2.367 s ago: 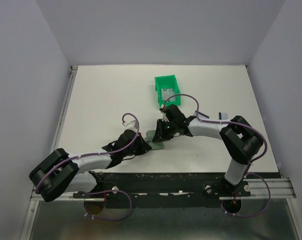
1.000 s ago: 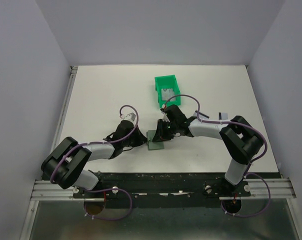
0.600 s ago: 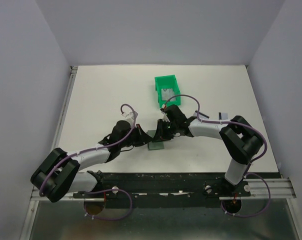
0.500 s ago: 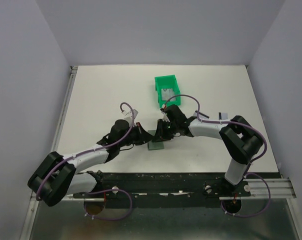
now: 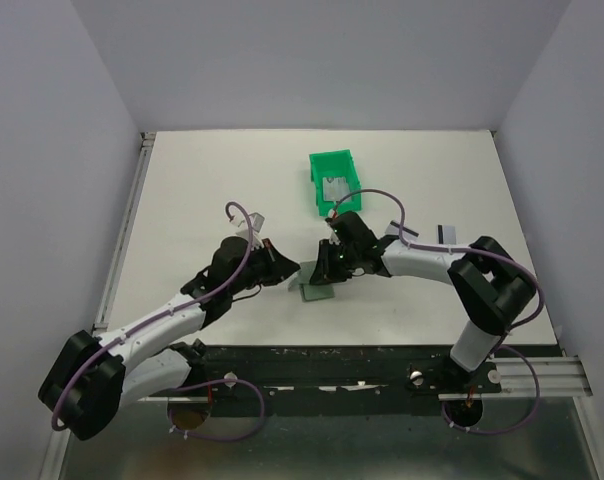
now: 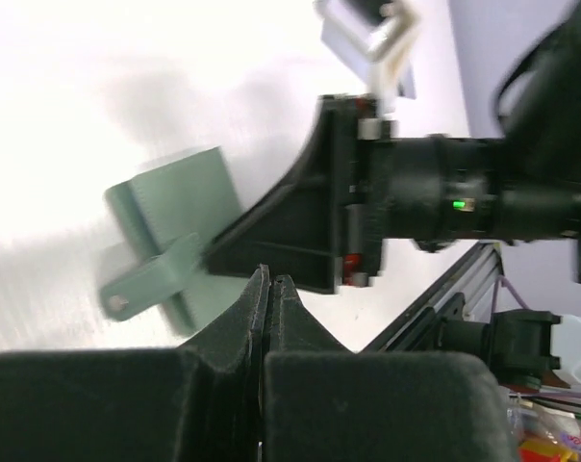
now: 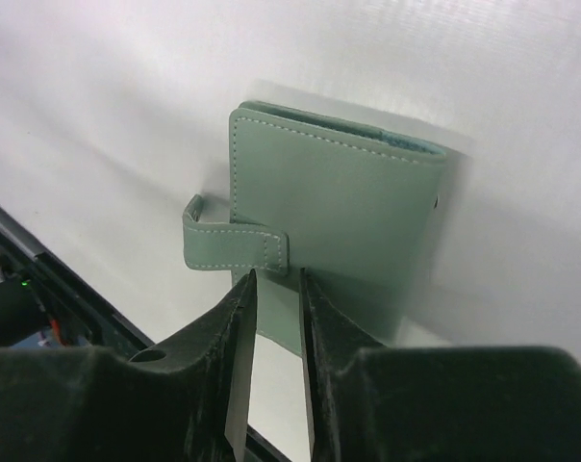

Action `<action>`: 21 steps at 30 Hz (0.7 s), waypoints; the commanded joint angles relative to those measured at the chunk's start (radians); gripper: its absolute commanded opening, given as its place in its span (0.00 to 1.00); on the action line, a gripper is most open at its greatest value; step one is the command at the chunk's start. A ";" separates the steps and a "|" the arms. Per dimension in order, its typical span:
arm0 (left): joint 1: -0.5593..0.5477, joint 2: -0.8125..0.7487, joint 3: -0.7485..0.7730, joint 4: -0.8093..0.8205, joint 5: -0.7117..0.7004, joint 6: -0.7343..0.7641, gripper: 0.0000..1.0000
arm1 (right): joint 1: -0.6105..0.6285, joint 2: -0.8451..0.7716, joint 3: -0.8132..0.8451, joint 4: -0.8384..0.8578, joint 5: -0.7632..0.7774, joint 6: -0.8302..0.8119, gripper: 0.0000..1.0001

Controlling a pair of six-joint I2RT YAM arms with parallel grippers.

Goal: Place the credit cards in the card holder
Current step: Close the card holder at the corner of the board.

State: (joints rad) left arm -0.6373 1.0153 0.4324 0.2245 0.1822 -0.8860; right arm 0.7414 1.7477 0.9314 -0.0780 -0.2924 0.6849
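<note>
1. Since half a second back, my left arm has stretched out longer and higher. It carries the left gripper (image 6: 269,279), jaws pressed shut on nothing, to just left of my right fingers.
2. My right gripper (image 7: 274,284) stands narrow, part open over the face of the card holder (image 7: 339,212) close beside its strap (image 7: 223,248). The strap hangs loose out to the left.
3. The card holder is folded closed and runs straight away from my right fingertips, with paler lining showing at its far edge. I cannot tell whether it lies flat on the table (image 5: 202,190) or is tipped.
4. I judge the opening turns on that strap side, which faces my left gripper, the nearer free tool.
5. Farther out sits the green bin (image 5: 316,175) with one of the credit cards (image 5: 333,188) inside.
6. A second card (image 5: 445,231) lies well apart to the right, beside my right forearm. My right arm is nearer to both, but it is occupied.
</note>
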 commanded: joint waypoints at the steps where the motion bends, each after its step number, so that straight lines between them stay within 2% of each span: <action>1: -0.007 0.083 0.006 0.007 -0.015 0.006 0.00 | 0.000 -0.114 -0.046 -0.108 0.111 -0.018 0.36; 7: -0.021 0.169 0.055 0.067 0.013 0.005 0.00 | -0.014 -0.258 -0.055 -0.150 0.188 0.002 0.42; 13: -0.045 0.250 0.118 0.101 0.060 0.025 0.00 | -0.049 -0.289 -0.088 -0.215 0.282 -0.007 0.42; 21: -0.087 0.393 0.170 0.110 0.105 0.028 0.00 | -0.100 -0.289 -0.166 -0.166 0.193 -0.041 0.45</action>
State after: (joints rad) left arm -0.7017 1.3453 0.5823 0.3256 0.2451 -0.8787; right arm 0.6590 1.4586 0.7952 -0.2367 -0.0753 0.6781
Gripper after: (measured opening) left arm 0.022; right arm 0.441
